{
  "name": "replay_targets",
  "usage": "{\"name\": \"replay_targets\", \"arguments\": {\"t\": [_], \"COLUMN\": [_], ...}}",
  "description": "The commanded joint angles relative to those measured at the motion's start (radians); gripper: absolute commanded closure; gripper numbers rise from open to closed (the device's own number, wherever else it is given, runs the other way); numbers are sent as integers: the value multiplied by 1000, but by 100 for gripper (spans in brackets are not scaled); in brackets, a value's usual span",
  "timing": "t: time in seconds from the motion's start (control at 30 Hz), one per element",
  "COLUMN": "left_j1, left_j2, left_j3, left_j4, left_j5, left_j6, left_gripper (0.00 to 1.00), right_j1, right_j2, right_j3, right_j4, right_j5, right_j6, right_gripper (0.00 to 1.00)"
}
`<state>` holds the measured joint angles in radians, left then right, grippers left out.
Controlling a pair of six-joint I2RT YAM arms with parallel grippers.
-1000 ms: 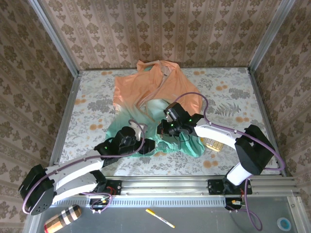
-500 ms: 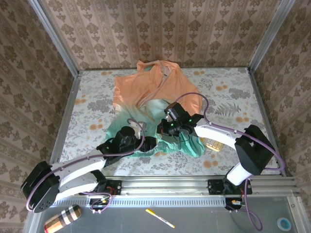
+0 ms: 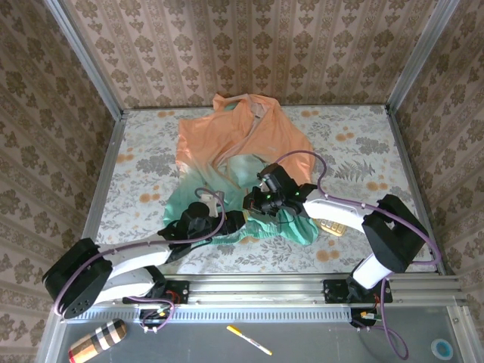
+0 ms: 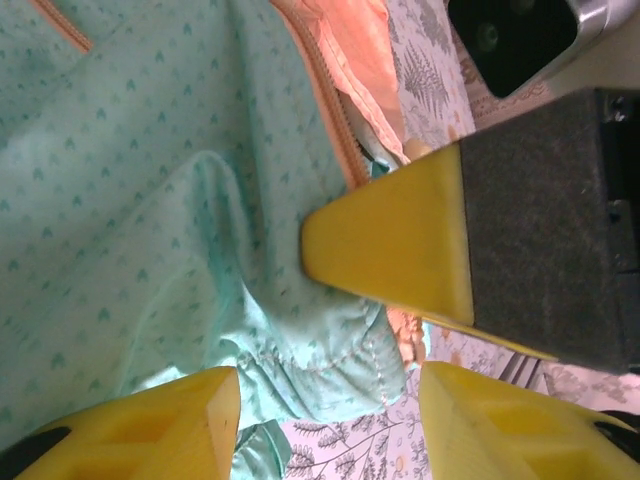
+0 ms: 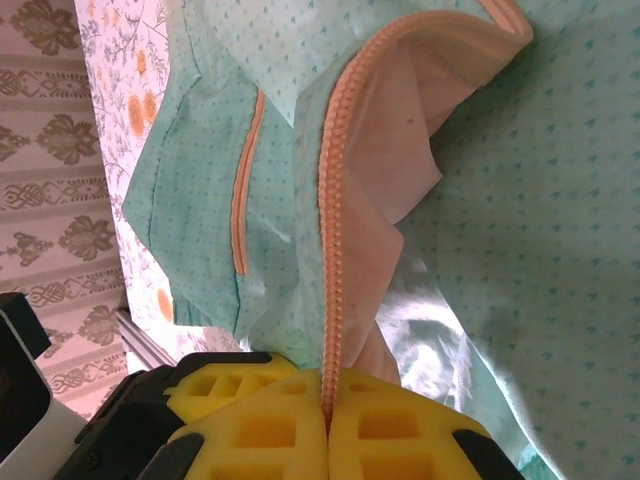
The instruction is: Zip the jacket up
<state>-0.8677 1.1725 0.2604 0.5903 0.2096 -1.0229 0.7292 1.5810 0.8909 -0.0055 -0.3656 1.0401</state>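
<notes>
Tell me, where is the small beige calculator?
In the top view, the small beige calculator lies on the right side, just past the teal hem of the shiny peach-and-teal jacket, tucked under the right arm.

Top view: bright and even, soft daylight-like light, no hard shadows; only faint shade on the surface [image 3: 363,144] under the left arm [image 3: 136,253]. The jacket [image 3: 227,144] looks pale and washed out approx. in its middle. Slight bending at the edges: the frame posts [image 3: 87,60] lean outward.

Left wrist view: fabric quite sharp, but the yellow fingers [image 4: 150,420] of the left pincer [image 4: 330,385] are very near the lens and soft.

Right wrist view: well lit, w/ a white glare patch on the teal cloth at lower right; right pincer [image 5: 326,390] a bit out of focus.
</notes>
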Motion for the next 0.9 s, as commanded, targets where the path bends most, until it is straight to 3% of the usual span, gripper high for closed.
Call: {"name": "replay_targets", "arguments": {"t": [0.0,0.2,0.37,0.63,0.73,0.87], "left_j1": [13,23,31,46,61,88], "left_j2": [23,86,130,74,47,10], "left_j3": [-22,-29,-20,-18,-18,-19], "left_j4": [169,298,378,289,250,193], "left_j5": [6,25,53,67,85,119], "left_j6": [-73,-124,-149,-122,-110,-86], "left_gripper": [50,54,62,100,100,100], "right_j1": [0,0,0,-1,-2,-4], "right_j2": [-20,-16,-18,-26,-40,-72], "right_j3": [-26,-59,-77,-81,-84,-80], "right_j4": [52,115,124,121,126,100], "right_j5": [-25,-43,-38,-40,-40,-27], "right_j6": [45,86,93,81,70,33], "right_gripper": [100,100,100,100,100,89]}}
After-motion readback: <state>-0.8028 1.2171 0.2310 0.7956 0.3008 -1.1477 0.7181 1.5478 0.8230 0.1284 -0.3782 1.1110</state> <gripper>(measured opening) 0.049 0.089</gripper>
